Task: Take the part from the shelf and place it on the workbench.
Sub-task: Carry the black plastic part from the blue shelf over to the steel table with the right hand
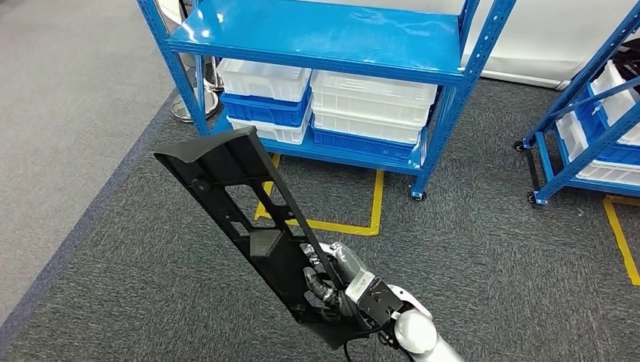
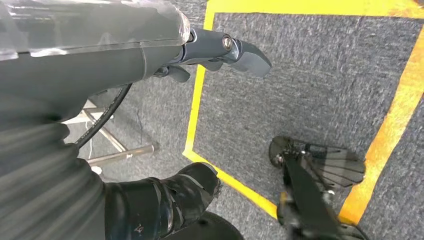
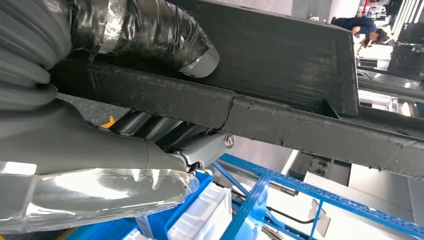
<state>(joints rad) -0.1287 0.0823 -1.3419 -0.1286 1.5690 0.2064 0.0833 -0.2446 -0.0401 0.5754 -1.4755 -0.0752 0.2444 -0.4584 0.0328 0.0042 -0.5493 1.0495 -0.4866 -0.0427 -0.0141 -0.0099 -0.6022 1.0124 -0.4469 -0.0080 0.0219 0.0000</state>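
Now my right hand (image 1: 332, 283) grasps the long black plastic part (image 1: 245, 215) at its lower end, fingers wrapped around its edge; the part rises slanted up to the left, above the grey carpet floor (image 1: 483, 249). My left hand (image 2: 165, 200) holds nothing, its fingers apart. Ahead stands the blue metal shelf (image 1: 317, 38) with white and blue bins (image 1: 370, 102), with open carpet between us.

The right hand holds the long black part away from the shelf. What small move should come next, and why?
Probably turn toward the workbench, keeping the grip firm: the right hand grips the black part near its lower end, and the blue shelf stands ahead with no workbench in sight.
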